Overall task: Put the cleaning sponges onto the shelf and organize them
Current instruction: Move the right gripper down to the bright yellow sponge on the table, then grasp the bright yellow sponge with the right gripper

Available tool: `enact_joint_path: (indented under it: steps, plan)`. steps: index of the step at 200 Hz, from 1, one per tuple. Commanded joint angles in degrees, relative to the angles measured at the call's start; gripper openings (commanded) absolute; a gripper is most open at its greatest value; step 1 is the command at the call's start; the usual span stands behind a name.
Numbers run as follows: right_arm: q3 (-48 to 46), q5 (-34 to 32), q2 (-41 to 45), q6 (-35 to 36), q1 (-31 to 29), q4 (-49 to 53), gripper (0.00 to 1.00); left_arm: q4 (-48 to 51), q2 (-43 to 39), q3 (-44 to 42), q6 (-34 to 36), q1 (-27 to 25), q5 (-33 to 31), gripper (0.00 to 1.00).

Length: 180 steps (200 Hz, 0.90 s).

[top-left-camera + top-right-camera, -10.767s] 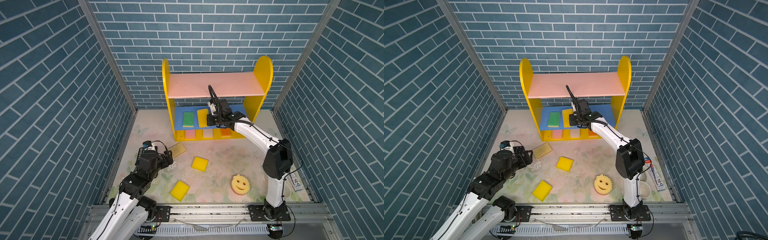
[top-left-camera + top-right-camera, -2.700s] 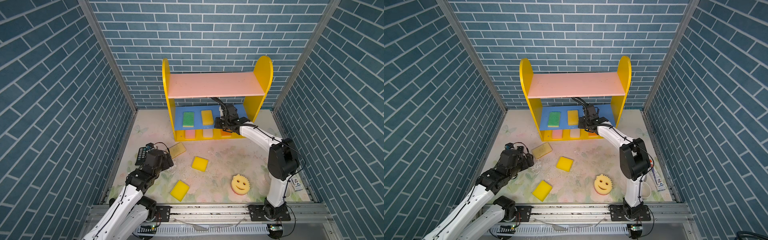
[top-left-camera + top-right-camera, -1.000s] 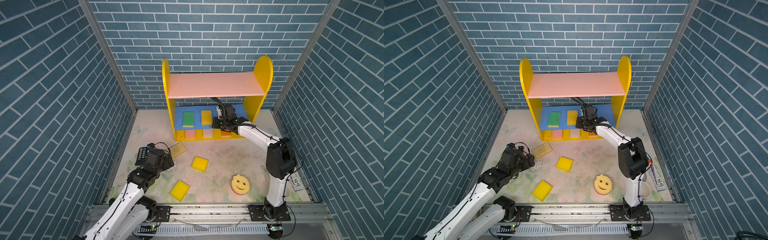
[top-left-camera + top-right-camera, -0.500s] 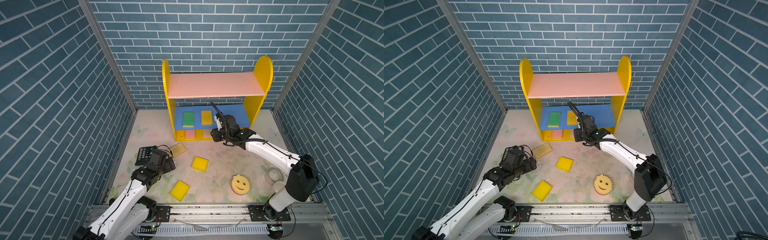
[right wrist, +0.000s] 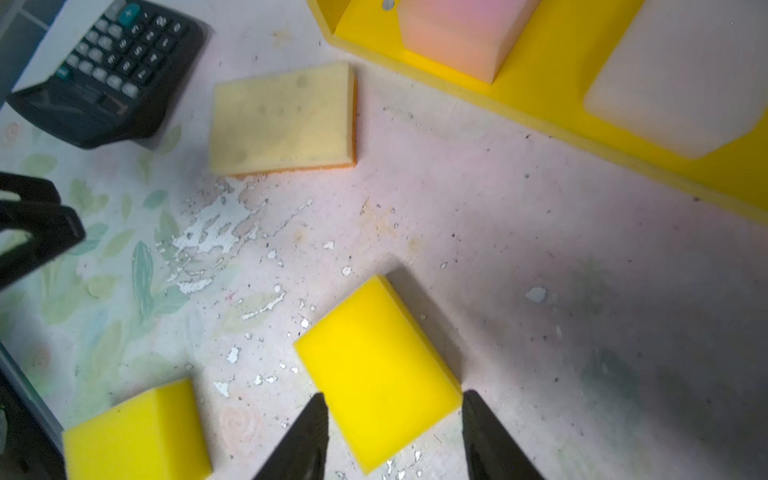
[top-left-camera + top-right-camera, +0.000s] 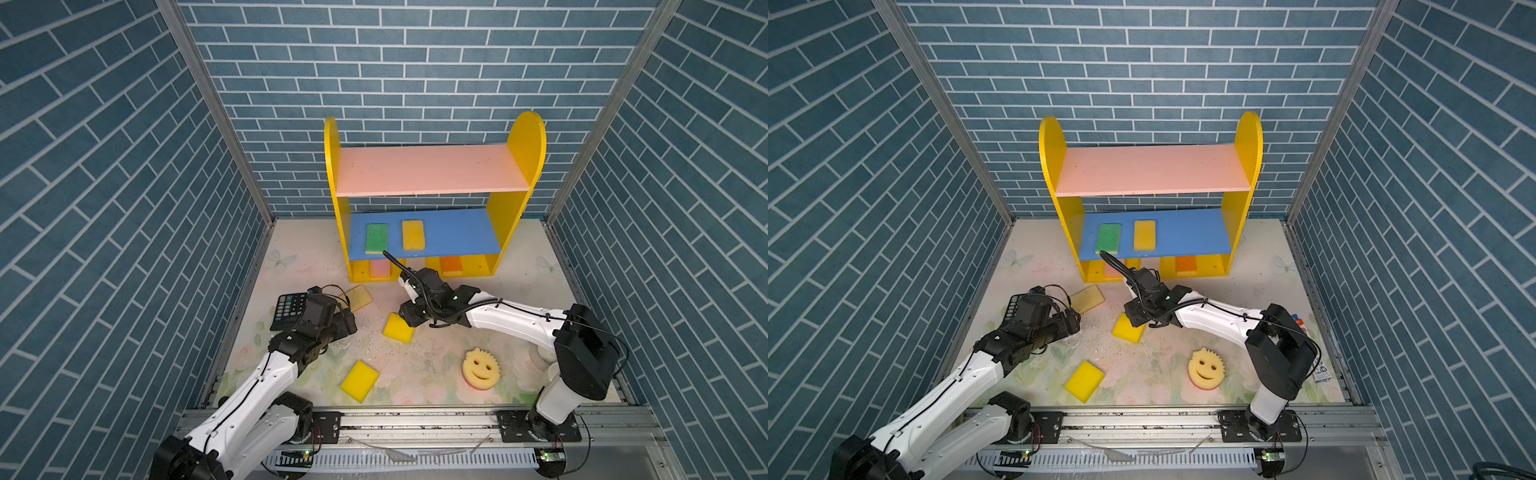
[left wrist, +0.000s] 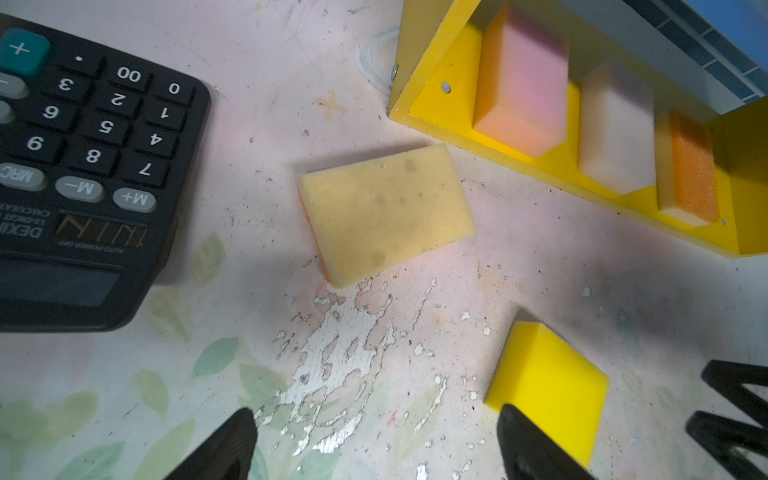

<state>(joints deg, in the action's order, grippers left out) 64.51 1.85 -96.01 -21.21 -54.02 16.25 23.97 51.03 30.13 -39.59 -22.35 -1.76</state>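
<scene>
step: grabbing yellow sponge (image 5: pixel 374 365) off the mat (image 5: pixel 498 228), 6 o'clock of shelf (image 6: pixel 457 237) | right gripper (image 5: pixel 395 397) fingers spread astride it | left gripper (image 7: pixel 376 415) spread, empty | tip: drop lower, square up with the sides, then squeeze gently

We had both top views set high over the near rail (image 6: pixel 415 420), side by side, looking down and toward the far brick wall (image 6: pixel 415 62). They sat far enough back to take in the whole table (image 6: pixel 532 286) and the shelf (image 6: pixel 428 170), and they shared nearly all of it. We had the left wrist camera close over the table's left part, looking past the left gripper (image 7: pixel 376 436) toward the far side. The right wrist camera sat just as close near the middle, looking down past the right gripper (image 5: pixel 395 432) toward the far left. Both wrist views shared the calculator (image 7: pixel 83 166), the tan sponge (image 7: pixel 386 212), one yellow sponge (image 7: pixel 548 386) and the shelf's bottom level.
</scene>
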Motion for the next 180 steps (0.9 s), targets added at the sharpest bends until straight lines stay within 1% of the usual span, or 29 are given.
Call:
enact_joint_path:
  steps: [1,38,60,64,94,104,123,133,164,171,180]
  plan:
    - [-3.09,2.2,-1.49,-1.23,0.06,-2.96,0.57,-1.47,0.71,-0.93,-0.95,0.36,0.78,0.92]
    - [-4.45,2.8,-4.52,-0.15,0.49,-3.62,0.61,-2.46,1.71,-1.26,-2.44,0.3,1.76,0.9]
    - [-5.56,2.81,-5.8,-1.22,1.84,-5.94,0.63,-1.84,1.49,-1.18,-2.46,0.29,1.67,0.9]
    - [-5.86,4.56,-6.01,-1.56,2.13,-6.49,0.63,-1.74,1.53,-1.21,-2.46,0.34,1.61,0.9]
    - [-7.2,7.81,-7.62,-3.64,3.93,-10.1,0.64,-1.5,1.84,-0.71,-2.15,0.36,1.06,0.9]
    - [-7.2,8.45,-8.5,-3.88,4.01,-10.51,0.63,-1.85,2.14,-0.73,-2.25,0.31,1.14,0.9]
    - [-7.23,10.02,-9.45,-4.9,4.12,-11.59,0.53,-2.3,3.05,-0.39,-2.41,0.37,1.58,0.9]
    - [-7.77,10.66,-9.55,-5.77,4.15,-12.89,0.44,-2.5,3.48,-0.25,-2.35,0.3,1.67,0.9]
    - [-9.67,11.16,-8.85,-8.41,4.41,-15.92,0.27,-3.04,4.74,0.19,-1.94,0.29,1.87,0.9]
    - [-9.96,11.08,-8.36,-9.02,4.54,-16.19,0.21,-3.21,4.98,0.41,-1.88,0.29,2.09,0.9]
    - [-10.72,11.01,-7.38,-9.73,4.7,-16.51,0.1,-3.29,5.37,0.67,-1.78,0.3,2.37,0.9]
